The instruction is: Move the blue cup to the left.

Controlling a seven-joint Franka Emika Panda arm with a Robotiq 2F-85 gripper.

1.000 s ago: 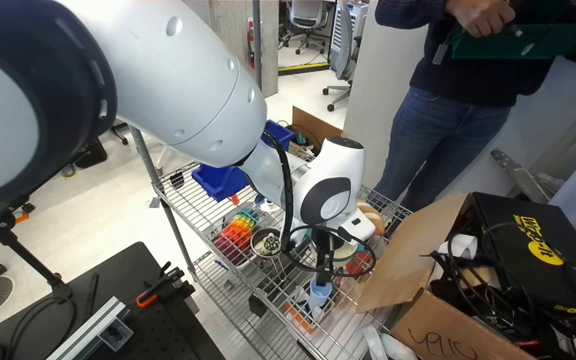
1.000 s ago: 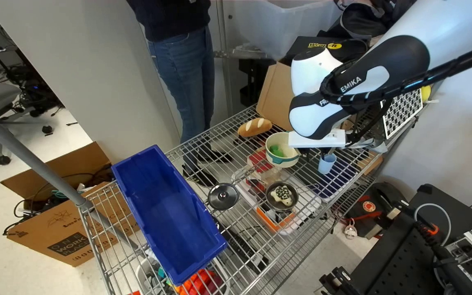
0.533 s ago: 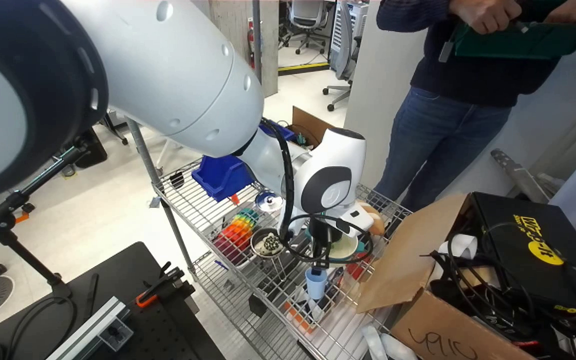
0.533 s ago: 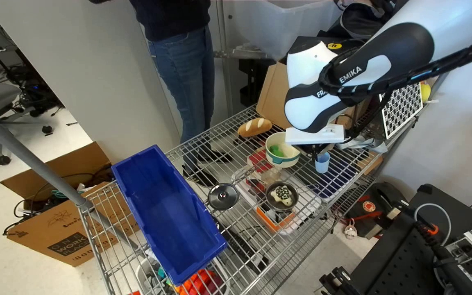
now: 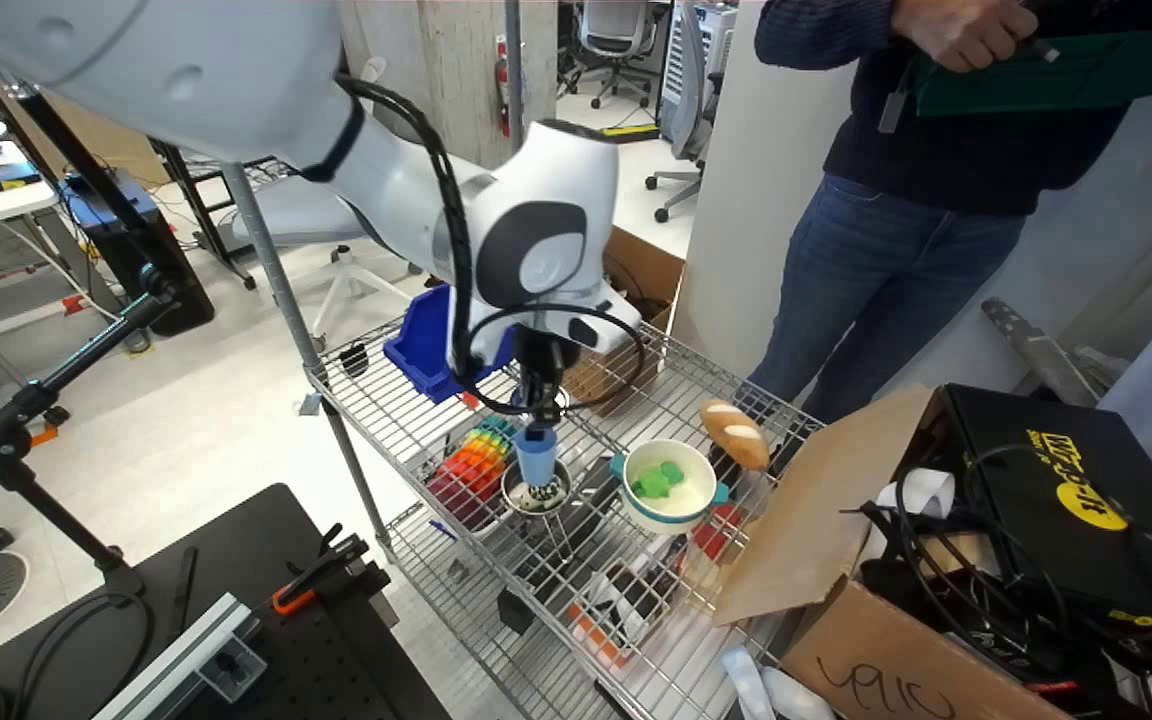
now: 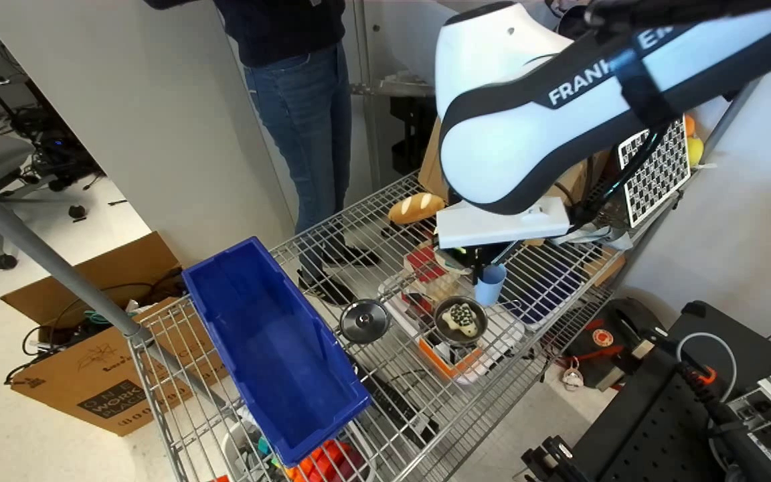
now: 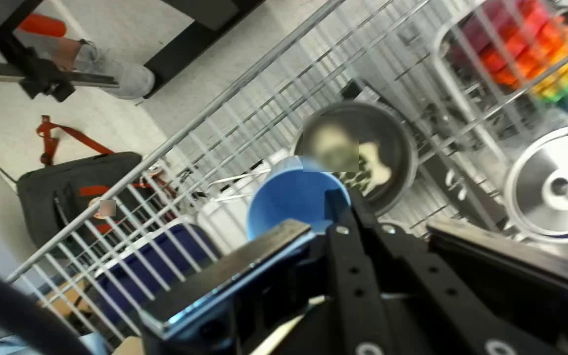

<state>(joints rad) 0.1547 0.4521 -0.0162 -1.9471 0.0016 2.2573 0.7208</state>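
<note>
Jaws pinch the tapered blue plastic cup (image 7: 291,199).

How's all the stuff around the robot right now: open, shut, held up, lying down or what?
Cup: held in the air by its rim, roughly upright
Hand: shut on the cup's rim
Pan: uncovered, spotted toy inside
Lid: off the pan and pot, knob up
Pot: uncovered, green pieces inside
Bread: lying down
Bin: upright, open on top
Person: standing
</note>
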